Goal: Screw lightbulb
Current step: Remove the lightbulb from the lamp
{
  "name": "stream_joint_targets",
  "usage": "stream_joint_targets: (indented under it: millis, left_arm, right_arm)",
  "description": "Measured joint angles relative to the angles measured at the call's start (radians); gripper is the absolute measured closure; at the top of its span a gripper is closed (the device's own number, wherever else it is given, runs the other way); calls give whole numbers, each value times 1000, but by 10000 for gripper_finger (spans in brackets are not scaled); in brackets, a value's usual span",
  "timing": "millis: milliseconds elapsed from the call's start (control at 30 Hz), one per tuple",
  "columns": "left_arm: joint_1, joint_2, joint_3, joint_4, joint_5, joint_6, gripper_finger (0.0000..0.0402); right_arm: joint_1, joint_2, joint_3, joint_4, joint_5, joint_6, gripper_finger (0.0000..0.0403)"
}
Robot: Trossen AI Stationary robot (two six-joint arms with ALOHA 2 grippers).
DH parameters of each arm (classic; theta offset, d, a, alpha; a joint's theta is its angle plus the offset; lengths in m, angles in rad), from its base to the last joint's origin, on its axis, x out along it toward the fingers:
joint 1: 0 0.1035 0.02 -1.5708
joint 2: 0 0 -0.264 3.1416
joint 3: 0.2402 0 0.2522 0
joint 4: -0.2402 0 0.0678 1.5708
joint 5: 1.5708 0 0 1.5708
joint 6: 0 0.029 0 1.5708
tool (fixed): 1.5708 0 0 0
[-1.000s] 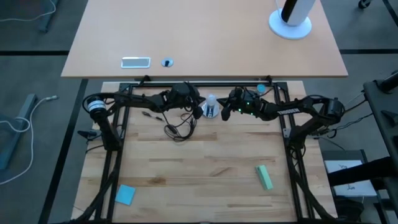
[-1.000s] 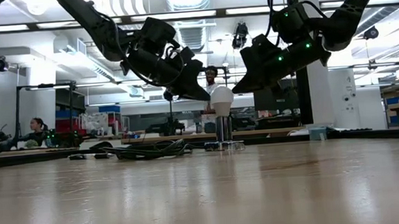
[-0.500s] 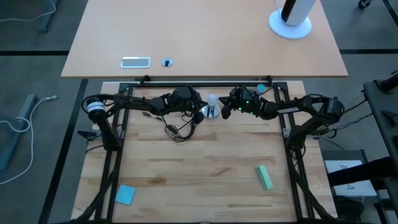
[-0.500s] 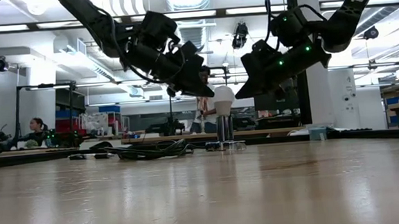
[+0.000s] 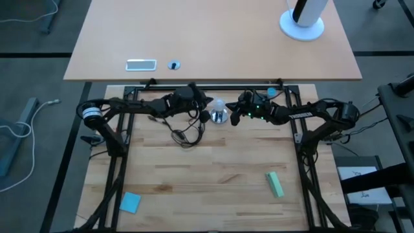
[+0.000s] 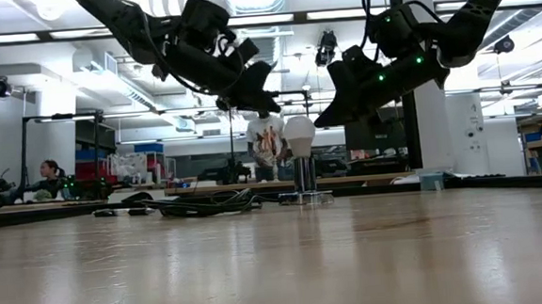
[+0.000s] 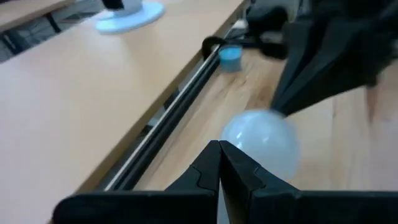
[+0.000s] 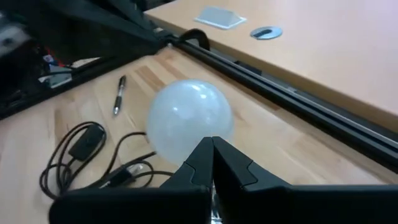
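Since the earlier frames, the left gripper (image 6: 265, 77) has lifted off the lightbulb (image 6: 299, 131), up and leftward in the low view. Centre frame, the lightbulb stands upright in the socket (image 6: 303, 176) on the worktop (image 5: 213, 175), unsupported, probably threaded in. Both grippers' jaws are closed on nothing; the right gripper (image 6: 324, 119) hovers just beside it.

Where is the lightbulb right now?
The lightbulb stands upright in the silver socket at the table's far edge, midway between the shut left gripper and right gripper.
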Motion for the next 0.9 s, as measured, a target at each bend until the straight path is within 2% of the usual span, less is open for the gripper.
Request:
stream_joint_targets:
  millis: [300, 467, 667, 900]
  left_arm:
    - [24, 81, 0, 12, -5, -37, 401]
    - [23, 113, 1, 111, 21, -53, 401]
    - [24, 126, 1, 139, 44, -53, 401]
    - [26, 126, 1, 132, 134, -55, 401]
  right_arm:
    - [1, 0, 0, 2, -3, 6, 403]
    - [14, 0, 0, 0, -44, 7, 403]
    - [17, 0, 0, 1, -24, 2, 403]
    - [17, 0, 0, -13, 17, -11, 403]
